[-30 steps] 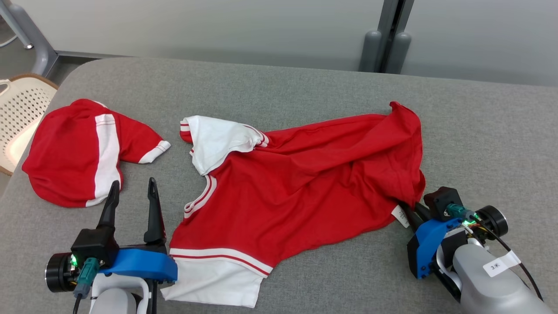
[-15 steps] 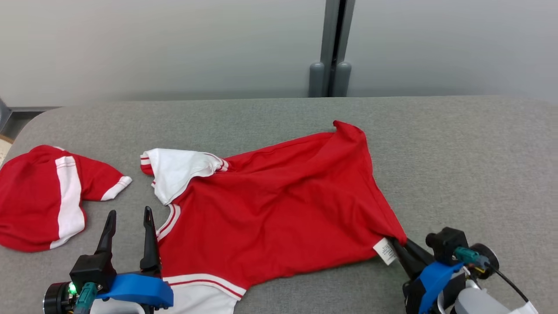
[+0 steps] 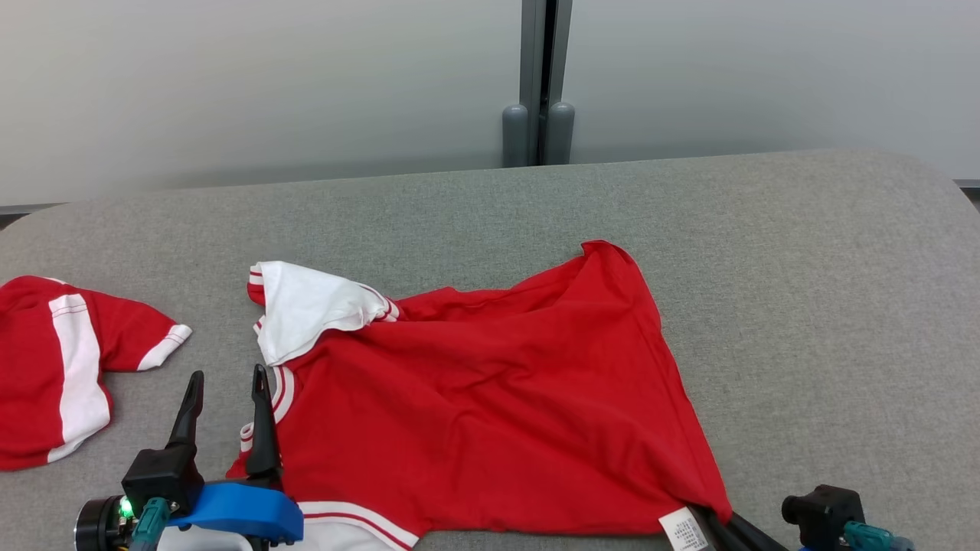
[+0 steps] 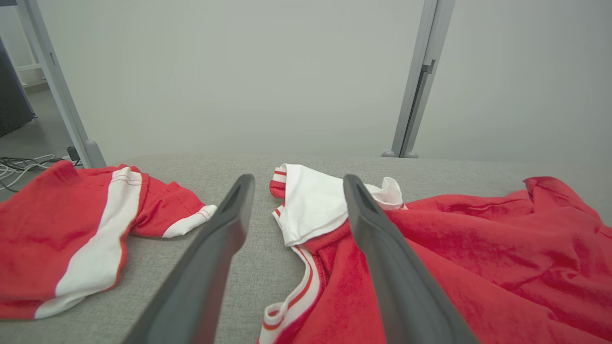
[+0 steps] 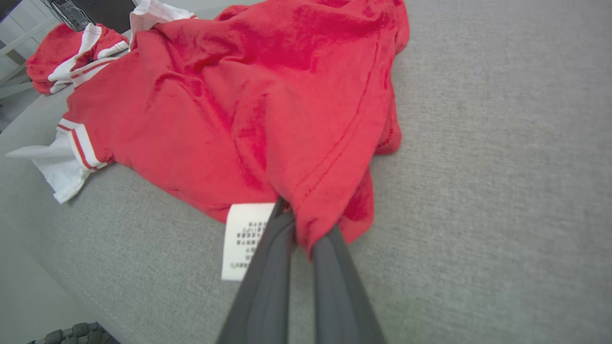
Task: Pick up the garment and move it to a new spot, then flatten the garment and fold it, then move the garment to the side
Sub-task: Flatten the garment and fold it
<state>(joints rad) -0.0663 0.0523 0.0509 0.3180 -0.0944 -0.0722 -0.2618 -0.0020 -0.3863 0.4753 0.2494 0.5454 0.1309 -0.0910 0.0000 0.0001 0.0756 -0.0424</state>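
Since a second before, the right gripper [image 3: 710, 519] had drawn one hem corner of the garment [image 3: 490, 428] toward the near right of the grey padded table [image 3: 804, 268], and cloth that had been bunched there now lay stretched flatter; the head camera had also swung, shifting the whole scene. That gripper was clenched on the red hem, just beside the white label [image 3: 684, 530]. The garment lay spread across the middle of the table, its white sleeve [image 3: 306, 306] folded over at the far left end. The left gripper [image 3: 228, 373] hung with its fingers spread wide and nothing between them, by the striped neckline. A second shirt [image 3: 46, 367], red with a white band, lay apart at the left.
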